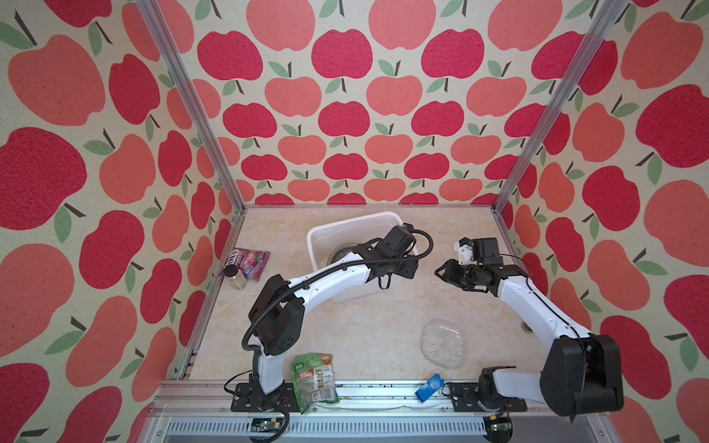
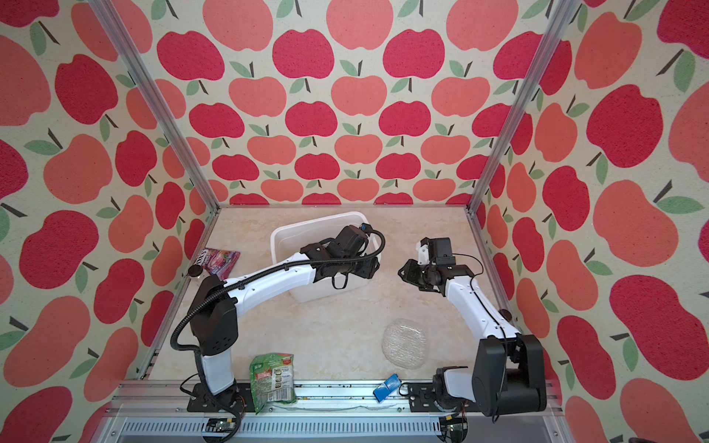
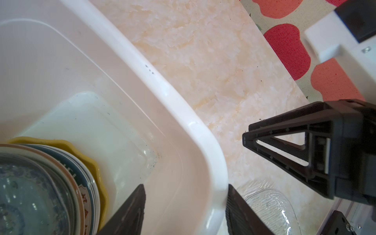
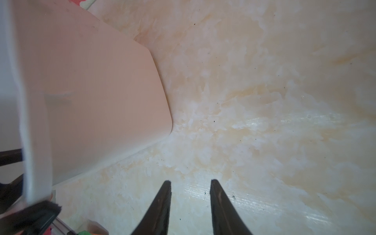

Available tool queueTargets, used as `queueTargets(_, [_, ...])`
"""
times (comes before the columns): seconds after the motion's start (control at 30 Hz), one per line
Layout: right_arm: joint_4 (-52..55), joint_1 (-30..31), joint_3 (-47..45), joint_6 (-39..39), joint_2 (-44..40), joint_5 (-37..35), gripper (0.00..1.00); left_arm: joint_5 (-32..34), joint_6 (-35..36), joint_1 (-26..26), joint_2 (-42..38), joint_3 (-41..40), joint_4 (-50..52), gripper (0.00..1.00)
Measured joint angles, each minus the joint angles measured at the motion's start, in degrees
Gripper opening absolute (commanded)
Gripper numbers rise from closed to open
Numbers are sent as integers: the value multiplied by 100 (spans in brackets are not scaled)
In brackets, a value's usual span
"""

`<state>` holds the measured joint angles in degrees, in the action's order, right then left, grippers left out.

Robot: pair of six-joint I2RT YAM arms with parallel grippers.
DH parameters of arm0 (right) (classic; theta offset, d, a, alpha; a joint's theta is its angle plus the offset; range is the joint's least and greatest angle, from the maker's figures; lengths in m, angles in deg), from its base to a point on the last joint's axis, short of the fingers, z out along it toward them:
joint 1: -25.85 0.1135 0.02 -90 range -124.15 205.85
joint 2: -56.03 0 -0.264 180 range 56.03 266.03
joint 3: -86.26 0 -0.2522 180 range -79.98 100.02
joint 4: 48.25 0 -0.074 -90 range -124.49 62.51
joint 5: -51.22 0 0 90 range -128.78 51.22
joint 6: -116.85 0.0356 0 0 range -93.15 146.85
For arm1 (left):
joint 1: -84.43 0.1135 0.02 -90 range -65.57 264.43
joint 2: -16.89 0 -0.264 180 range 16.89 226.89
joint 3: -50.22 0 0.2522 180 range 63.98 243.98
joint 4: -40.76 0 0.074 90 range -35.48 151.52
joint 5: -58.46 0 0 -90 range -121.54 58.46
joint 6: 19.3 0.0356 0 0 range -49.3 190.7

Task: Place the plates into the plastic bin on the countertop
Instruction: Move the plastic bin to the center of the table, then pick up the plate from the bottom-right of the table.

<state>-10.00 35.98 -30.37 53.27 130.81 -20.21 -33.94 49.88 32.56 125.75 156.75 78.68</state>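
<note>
The plastic bin (image 1: 353, 219) (image 2: 314, 222) sits on the far middle of the marble-look table (image 1: 364, 326), and the left arm reaches across it from the near left. From the left wrist view, the left tool (image 3: 185, 185) is released: its two dark fingers (image 3: 130, 209) stand wide apart astride the bin's right wall (image 3: 162, 89), close to its near corner. One finger is inside the bin and the other is outside, right against the rolled rim, and nothing is pinched between them. Inside the bin lies a stack of plates (image 3: 61, 183) (image 1: 339, 253). A yellow scalloped plate (image 3: 97, 162) shows low in the pile, with blue-banded and lettered rims above it. A grey glass plate (image 3: 30, 193) lies on top, with a blue pattern showing through it. Part of the bin's floor beside the stack is bare. One clear glass plate (image 1: 445, 343) (image 2: 405, 343) lies flat on the table at the near right, well apart from the bin. The right tool (image 1: 437, 273) (image 4: 190, 181) hovers to the right of the bin, pointing towards it. Its fingers are parted with only bare table between them, so it is released and holds nothing. A green snack packet (image 1: 314, 381) lies over the near rail between the arm bases, and a small blue thing (image 1: 429, 387) rests on that rail further right. At the far left edge, a purple sweet packet (image 1: 251, 261) and a small dark-lidded jar (image 1: 236, 278) lie just beside each other against the apple-print wall.
</note>
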Motion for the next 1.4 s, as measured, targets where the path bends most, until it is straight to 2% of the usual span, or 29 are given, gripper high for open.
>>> queueTargets(0.27, [-133,-46,-103,46,-2,63,36,-61,151,28,66,138,236,66])
queueTargets(0.5, [-243,-46,-151,111,-2,151,36,-118,286,170,-282,-400,68,73])
queueTargets(0.67, [-337,-46,-153,177,-2,212,36,269,398,199,-730,-734,48,74])
queueTargets(0.8, [-422,-46,-170,249,-11,243,36,901,570,297,-1051,-732,-98,75])
queueTargets(0.93, [-446,-46,-201,260,-44,258,36,1318,874,527,-1309,-560,-179,75])
queueTargets(1.03, [-448,-46,-216,262,-101,256,36,1399,1021,586,-1370,-358,-214,75])
queueTargets(1.23, [-400,-131,-273,258,-369,232,36,1305,1200,181,-1416,-175,-208,76])
queueTargets(1.4, [-313,-354,-411,245,-527,203,36,870,1239,-240,-1449,-142,-9,76])
